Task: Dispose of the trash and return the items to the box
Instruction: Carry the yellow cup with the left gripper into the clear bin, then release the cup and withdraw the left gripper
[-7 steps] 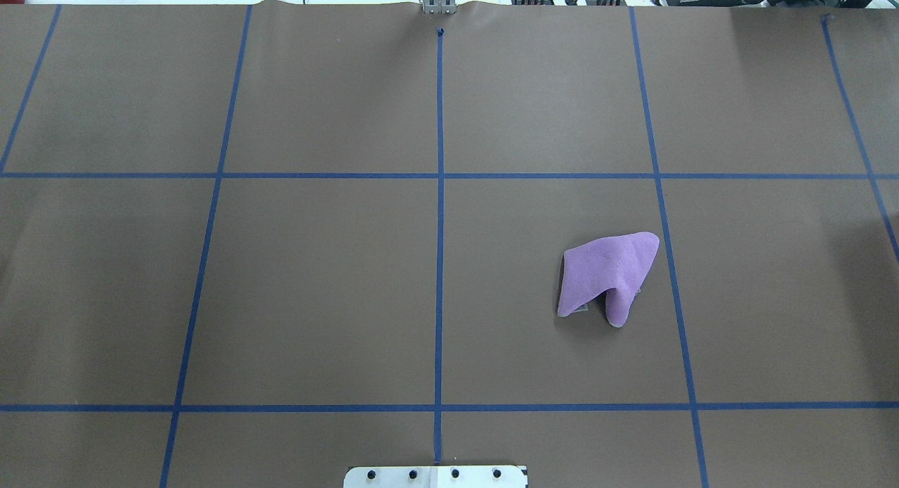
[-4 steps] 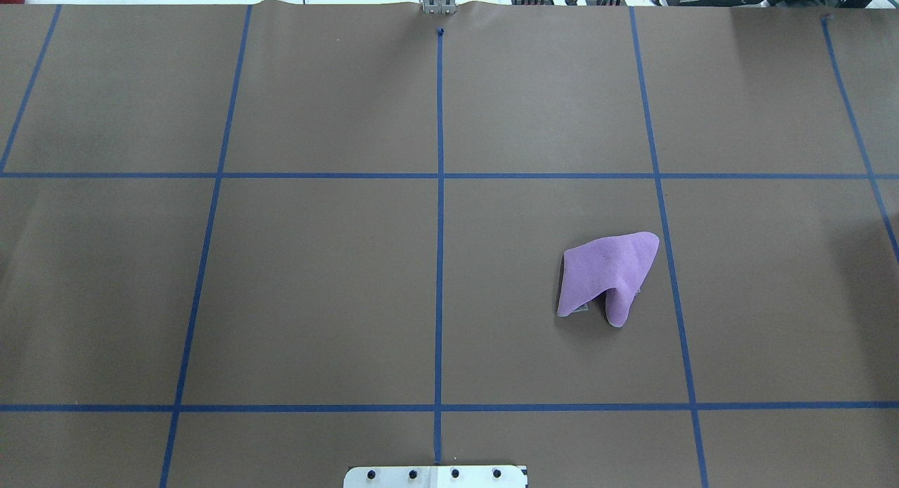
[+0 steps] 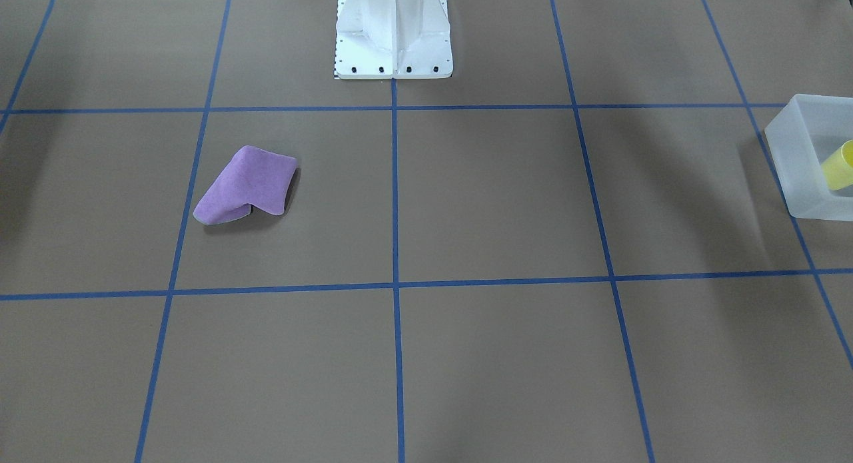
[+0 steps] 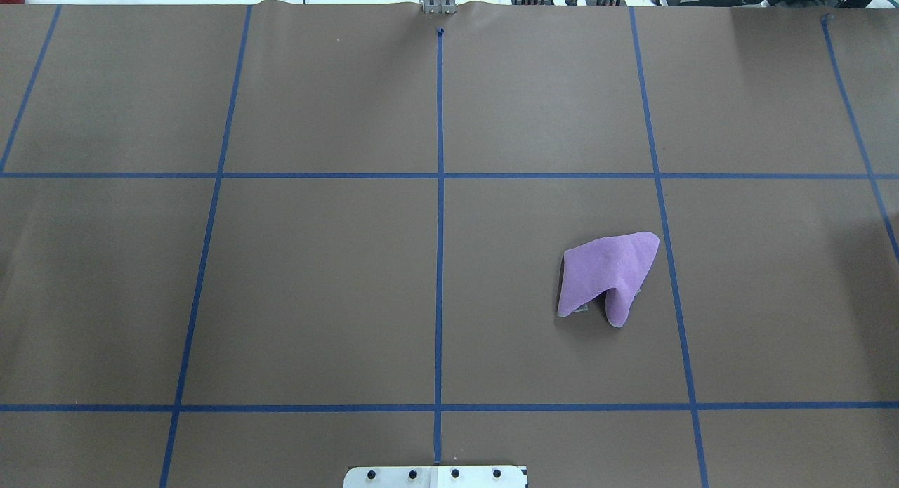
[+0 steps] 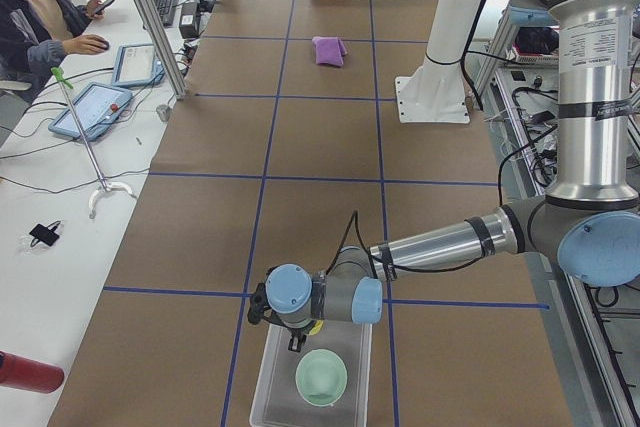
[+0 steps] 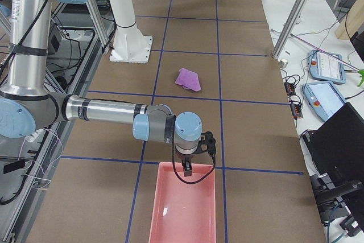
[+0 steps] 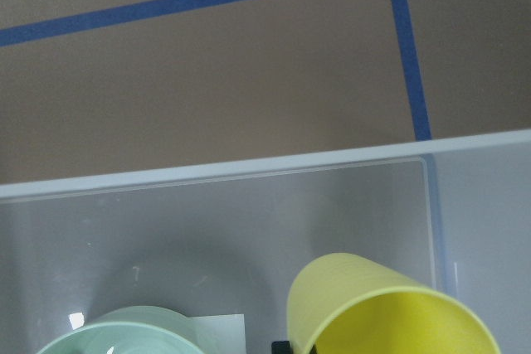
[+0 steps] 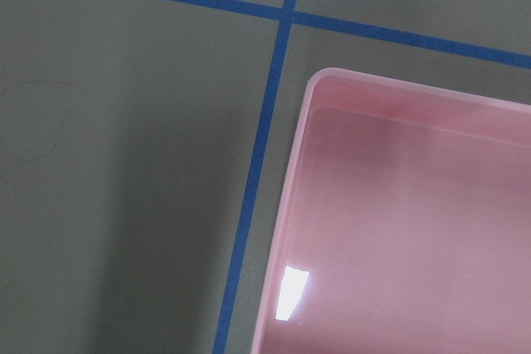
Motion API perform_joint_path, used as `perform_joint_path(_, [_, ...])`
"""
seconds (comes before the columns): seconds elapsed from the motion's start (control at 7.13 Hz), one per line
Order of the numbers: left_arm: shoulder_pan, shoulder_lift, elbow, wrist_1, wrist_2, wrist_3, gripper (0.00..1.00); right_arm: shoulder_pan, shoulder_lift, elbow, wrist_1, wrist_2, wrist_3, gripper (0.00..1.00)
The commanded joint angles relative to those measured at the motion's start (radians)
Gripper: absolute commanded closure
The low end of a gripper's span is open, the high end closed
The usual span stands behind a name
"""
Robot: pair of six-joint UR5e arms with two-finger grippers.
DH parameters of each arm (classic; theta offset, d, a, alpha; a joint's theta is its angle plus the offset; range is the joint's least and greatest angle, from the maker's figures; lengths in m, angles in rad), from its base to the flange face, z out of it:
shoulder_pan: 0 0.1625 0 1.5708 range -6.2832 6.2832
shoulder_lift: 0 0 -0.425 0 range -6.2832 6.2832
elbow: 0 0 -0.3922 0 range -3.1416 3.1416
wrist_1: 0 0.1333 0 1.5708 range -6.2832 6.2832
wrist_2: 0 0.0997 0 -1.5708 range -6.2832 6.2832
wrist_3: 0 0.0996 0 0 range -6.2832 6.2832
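The translucent box sits at the table's end on my left. It also shows in the front-facing view. The mint-green bowl rests inside it, and the yellow cup hangs tilted from my left gripper beside the bowl. My left gripper hangs over the box, closed on the cup. My right gripper hangs over the rim of a pink bin; I cannot tell whether it is open or shut. Fingertips show only in the left wrist view.
A crumpled purple cloth lies on the brown table right of centre, also in the front-facing view. The white bolted pedestal stands at the robot's base. The pink bin looks empty inside. Blue tape lines grid the table.
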Motion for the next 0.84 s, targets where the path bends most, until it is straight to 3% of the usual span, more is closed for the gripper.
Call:
perform_joint_path(0.0, [0.007,0.005,0.0,-0.004,0.0,-0.002,1.0,0.0,0.0,0.0,0.0,0.0,0.0,0.0])
perform_joint_path(0.14, [0.009,0.005,0.006,-0.006,0.0,0.0,1.0,0.0,0.0,0.0,0.0,0.0,0.0,0.0])
perform_joint_path(0.28, [0.01,0.005,0.008,-0.007,0.0,0.001,0.6,0.0,0.0,0.0,0.0,0.0,0.0,0.0])
perform_joint_path(0.42, [0.01,0.002,0.008,-0.007,-0.002,0.003,0.27,0.0,0.0,0.0,0.0,0.0,0.0,0.0])
perform_joint_path(0.56, [0.01,0.002,0.006,-0.007,-0.003,0.004,0.02,0.0,0.0,0.0,0.0,0.0,0.0,0.0])
perform_joint_path(0.7, [0.01,0.002,-0.009,-0.01,-0.008,0.004,0.02,0.0,0.0,0.002,0.0,0.002,0.0,0.0])
